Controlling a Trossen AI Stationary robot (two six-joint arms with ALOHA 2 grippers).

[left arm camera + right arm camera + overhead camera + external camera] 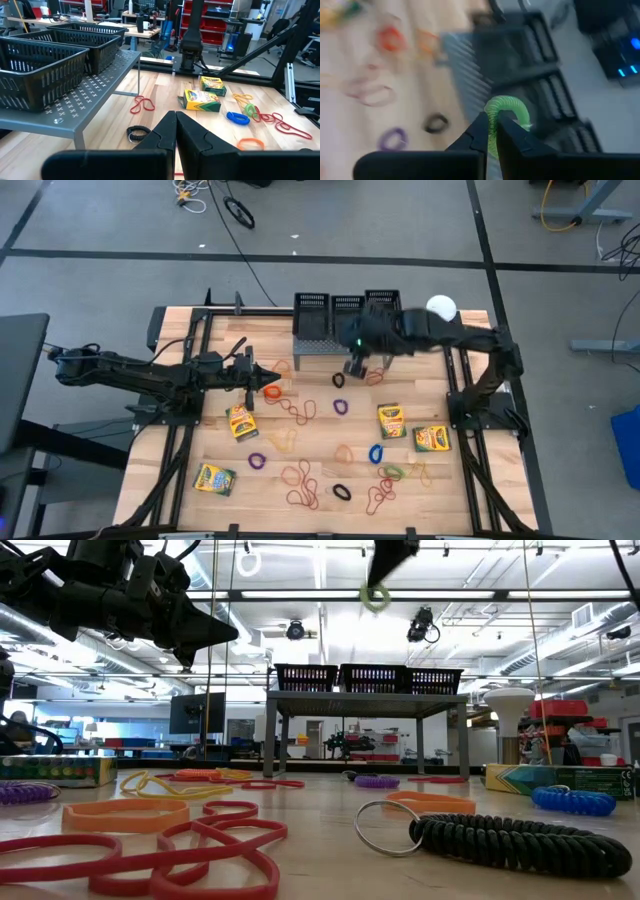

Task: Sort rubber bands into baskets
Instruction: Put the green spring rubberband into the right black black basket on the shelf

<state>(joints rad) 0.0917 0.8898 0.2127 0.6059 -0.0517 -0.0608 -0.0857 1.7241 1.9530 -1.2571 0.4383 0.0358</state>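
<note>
Green rubber band (507,111) pinched in closed right gripper (492,131), dangling above table, short of baskets (347,304) ahead on grey stand (322,346). Best carried forward and higher, clear over stand's front edge, then centred above chosen basket before letting go, so band cannot snag on mesh rim. Below gripper: black band (339,380), orange band (374,376). Left gripper (175,131) closed, empty, near crayon box (241,421), well away, no obstacle.
</note>
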